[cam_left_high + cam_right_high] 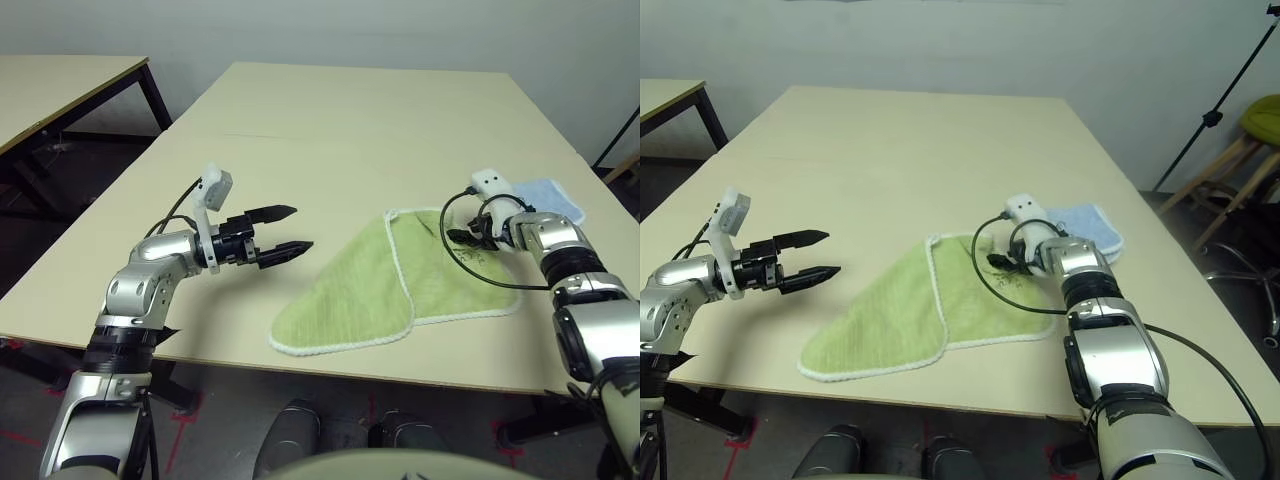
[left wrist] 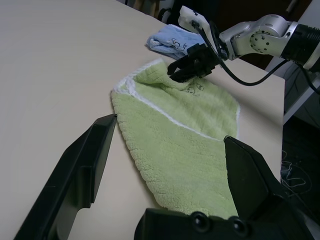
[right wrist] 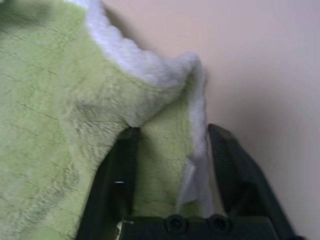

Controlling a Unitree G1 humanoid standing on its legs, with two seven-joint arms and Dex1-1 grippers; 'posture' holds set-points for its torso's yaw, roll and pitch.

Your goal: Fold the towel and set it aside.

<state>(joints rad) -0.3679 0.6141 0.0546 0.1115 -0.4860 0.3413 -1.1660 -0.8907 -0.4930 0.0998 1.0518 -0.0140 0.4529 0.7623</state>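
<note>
Towel (image 1: 390, 285) folded on table (image 1: 330, 130) | right tool (image 3: 172, 165) closing on its white edge in wrist view | left tool (image 1: 285, 232) spread wide

I see the towel (image 1: 380, 290) lime green, white stitched edging, small dark mark by my right gripper (image 2: 192, 67). Cloth (image 1: 552, 198) beyond it light blue. Worktop (image 1: 330, 130) pale beige. Both grippers black, forearms silver.

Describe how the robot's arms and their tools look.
Both arms have silver metal shells with black joints. Each tool, left tool and right tool, has two black tapered fingers, a white camera block mounted above, and a black cable looping from the wrist.
</note>
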